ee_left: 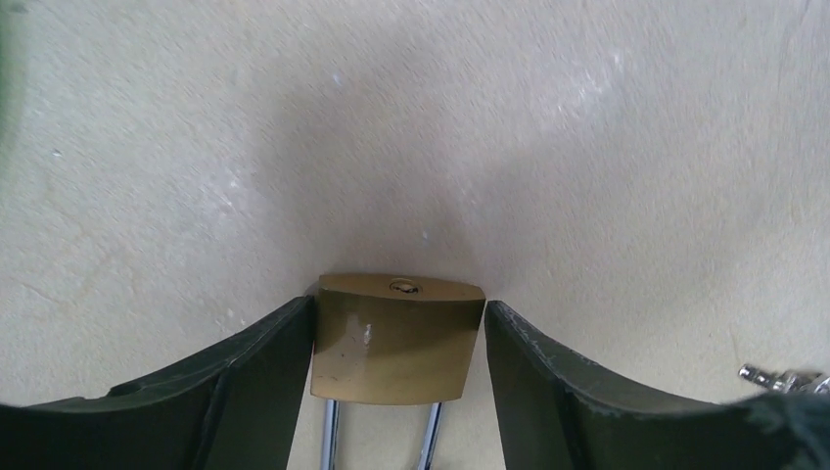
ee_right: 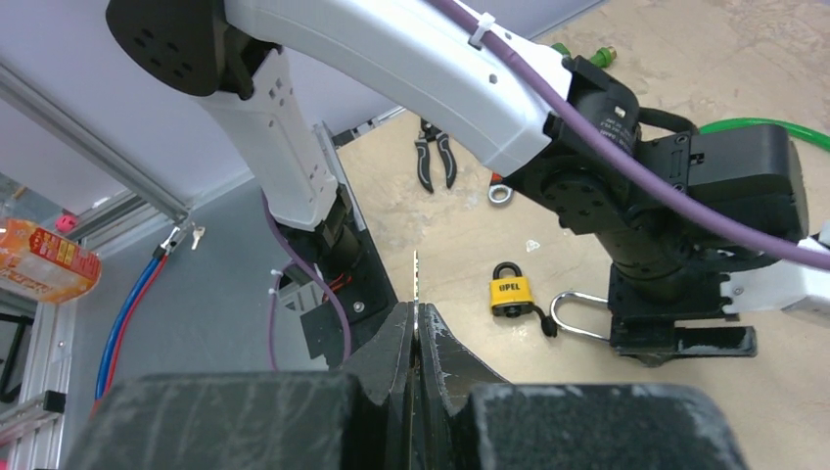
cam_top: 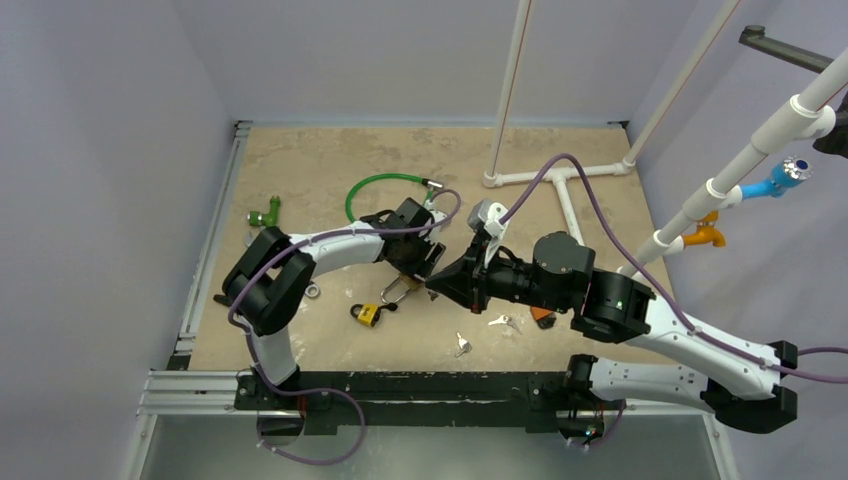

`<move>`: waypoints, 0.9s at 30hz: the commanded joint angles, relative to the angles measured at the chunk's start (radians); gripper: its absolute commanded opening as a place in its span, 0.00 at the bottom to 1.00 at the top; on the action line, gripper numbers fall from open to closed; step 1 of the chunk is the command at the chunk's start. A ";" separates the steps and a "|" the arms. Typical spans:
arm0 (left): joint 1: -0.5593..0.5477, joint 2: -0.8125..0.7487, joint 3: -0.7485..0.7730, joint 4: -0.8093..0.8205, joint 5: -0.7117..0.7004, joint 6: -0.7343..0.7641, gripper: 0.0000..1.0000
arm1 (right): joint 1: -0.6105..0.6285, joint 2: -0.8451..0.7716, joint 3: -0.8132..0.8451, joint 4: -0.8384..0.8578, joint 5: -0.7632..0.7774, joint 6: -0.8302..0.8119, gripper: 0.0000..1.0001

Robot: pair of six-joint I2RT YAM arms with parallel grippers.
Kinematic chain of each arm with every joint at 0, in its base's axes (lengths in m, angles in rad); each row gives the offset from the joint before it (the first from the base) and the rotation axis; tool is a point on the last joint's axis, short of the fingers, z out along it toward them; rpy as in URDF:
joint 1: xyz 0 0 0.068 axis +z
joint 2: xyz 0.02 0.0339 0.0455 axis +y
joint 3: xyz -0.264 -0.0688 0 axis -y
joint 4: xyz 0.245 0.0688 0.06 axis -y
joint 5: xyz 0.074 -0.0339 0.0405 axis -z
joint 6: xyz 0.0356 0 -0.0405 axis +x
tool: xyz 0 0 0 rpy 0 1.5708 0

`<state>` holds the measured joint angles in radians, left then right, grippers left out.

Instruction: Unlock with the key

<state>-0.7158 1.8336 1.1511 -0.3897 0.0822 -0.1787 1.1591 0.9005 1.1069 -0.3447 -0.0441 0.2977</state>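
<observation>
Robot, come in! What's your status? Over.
Left gripper around brass padlock, grip unconfirmed. Right gripper shut on thin metal key. Small yellow padlock nearby, not blocking.

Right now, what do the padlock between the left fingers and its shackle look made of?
Padlock body: looks like brass, a dull yellow-gold metal with scuffs and a bright nick.
Shackle: likely steel, silvery and shiny. I cannot tell whether it is plated or solid.

tabletop clutter: green cable loop [cam_top: 385, 178] at rear centre; green fitting [cam_top: 265, 214] at left; pliers [ee_right: 434, 162] beside a metal ring [ee_right: 500, 193]; yellow padlock [cam_top: 368, 315] marked opel, at front; loose keys [cam_top: 462, 344] to its right; white pipe frame [cam_top: 540, 178] at right, carrying blue tap [cam_top: 775, 182] and orange tap [cam_top: 705, 235].
</observation>
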 commanded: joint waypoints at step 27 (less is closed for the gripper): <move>-0.049 0.020 -0.029 -0.119 -0.072 0.156 0.65 | -0.002 -0.035 0.085 0.011 0.041 -0.043 0.00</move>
<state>-0.7437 1.7718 1.0798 -0.4480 0.0669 -0.0494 1.1591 0.8871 1.1500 -0.3527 -0.0250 0.2710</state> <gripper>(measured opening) 0.655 0.005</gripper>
